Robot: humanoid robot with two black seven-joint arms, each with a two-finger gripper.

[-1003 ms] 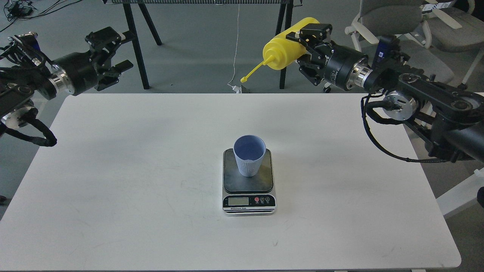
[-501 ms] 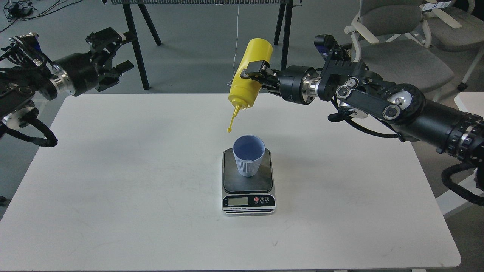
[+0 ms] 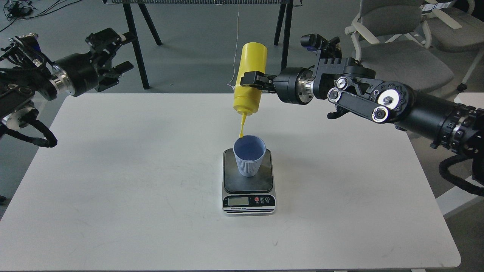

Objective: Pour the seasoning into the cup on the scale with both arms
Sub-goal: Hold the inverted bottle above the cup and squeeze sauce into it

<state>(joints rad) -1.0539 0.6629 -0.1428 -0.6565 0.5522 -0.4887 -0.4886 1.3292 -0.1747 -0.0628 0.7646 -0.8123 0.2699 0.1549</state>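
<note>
The light blue ribbed cup (image 3: 249,155) stands upright on the dark plate of the small scale (image 3: 248,187) in the middle of the white table. My right gripper (image 3: 252,80) is shut on the yellow seasoning bottle (image 3: 250,77), which is turned upside down with its pointed nozzle (image 3: 242,126) hanging just above the cup's far left rim. My left gripper (image 3: 115,53) is open and empty, held in the air beyond the table's far left corner, far from the cup.
The white table (image 3: 113,181) spreads wide around the scale. Black table legs (image 3: 136,45) and a grey chair (image 3: 397,41) stand on the floor behind the table. My right arm (image 3: 397,107) spans the table's far right side.
My right arm swung the bottle from high at the back right to over the cup and turned it from sideways to nozzle-down. The left arm has not moved.
</note>
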